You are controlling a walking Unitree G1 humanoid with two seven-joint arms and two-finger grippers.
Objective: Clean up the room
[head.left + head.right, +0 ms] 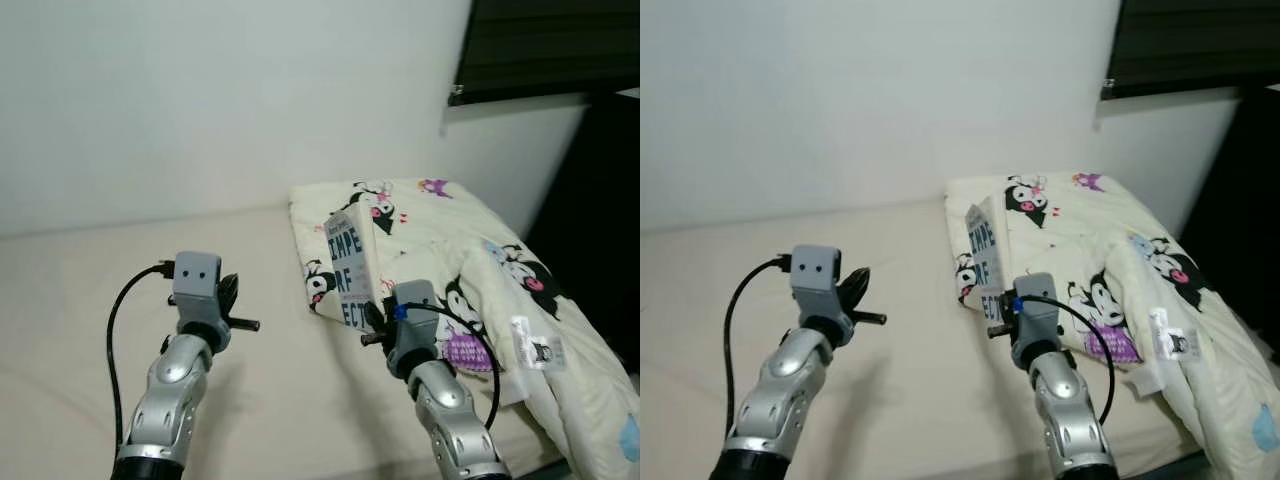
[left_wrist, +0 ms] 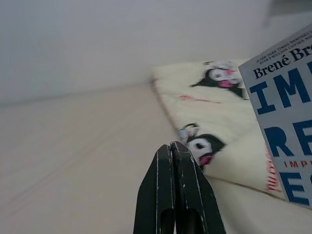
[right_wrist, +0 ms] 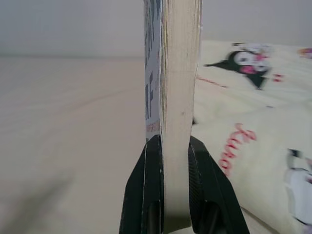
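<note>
Grey-blue paperback book [image 1: 346, 270], with large dark blue lettering on its cover, is held upright above the bed, gripped at its lower edge by the right gripper [image 3: 168, 146]; in the right wrist view the two black fingers [image 3: 146, 190] are seen pressed against either side of the book, the cover on one side and the pale page block between them. Cream mattress [image 1: 120, 290] is spread across the lower part of the head views, bare and lightly creased, and is met at its far edge by a plain white wall [image 1: 220, 90]. Cream quilt [image 1: 470, 260], printed with black-and-white cartoon figures and touches of pink and purple, is piled at the right side of the mattress, just behind and beside the book, with a small white label [image 1: 535, 345] seen on its near fold. Left gripper [image 2: 174, 151] is raised over the bare mattress, well apart from the book, its fingers closed together with nothing between them. Silver left arm [image 1: 170, 400] carries a grey camera block at the wrist and a looping black cable [image 1: 115, 330]. Dark window blind [image 1: 550, 45] is seen at the upper right, above a dark area at the right edge of the bed.
</note>
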